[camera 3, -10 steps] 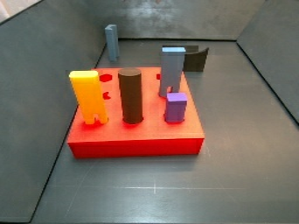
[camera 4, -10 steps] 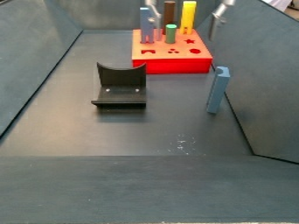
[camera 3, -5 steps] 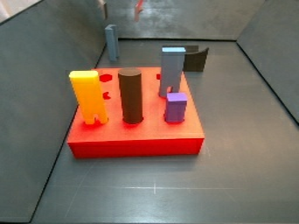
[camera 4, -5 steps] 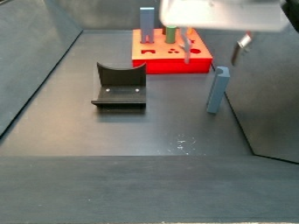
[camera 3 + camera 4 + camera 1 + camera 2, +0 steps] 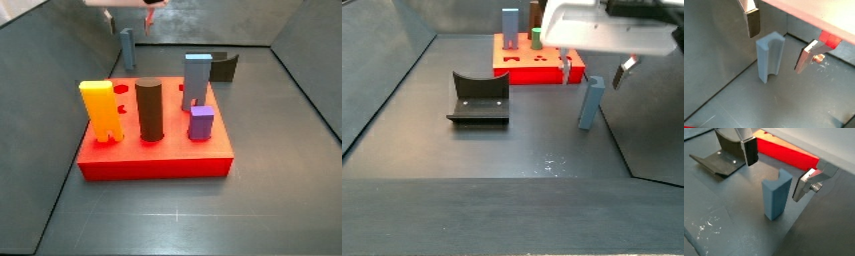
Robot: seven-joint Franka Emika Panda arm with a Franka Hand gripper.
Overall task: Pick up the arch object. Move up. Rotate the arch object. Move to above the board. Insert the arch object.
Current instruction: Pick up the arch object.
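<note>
The arch object (image 5: 769,57) is a slim steel-blue piece standing upright on the grey floor beside the wall, also seen in the other wrist view (image 5: 776,195) and in both side views (image 5: 127,47) (image 5: 591,103). My gripper (image 5: 779,40) (image 5: 778,168) is open, one finger on each side of the arch object's top and apart from it. One finger (image 5: 625,72) hangs just above and beside the piece in a side view. The board (image 5: 154,155) (image 5: 536,66) is a thick red slab a short way off.
On the board stand a yellow peg (image 5: 100,110), a dark brown cylinder (image 5: 150,108), a tall blue-grey block (image 5: 197,80) and a small purple block (image 5: 201,122). The fixture (image 5: 478,97) (image 5: 724,160) stands on the floor. Grey walls enclose the floor.
The gripper has come down from the top of the side views until its open fingers flank the arch object's top. The arch object and the pegs have not moved.
</note>
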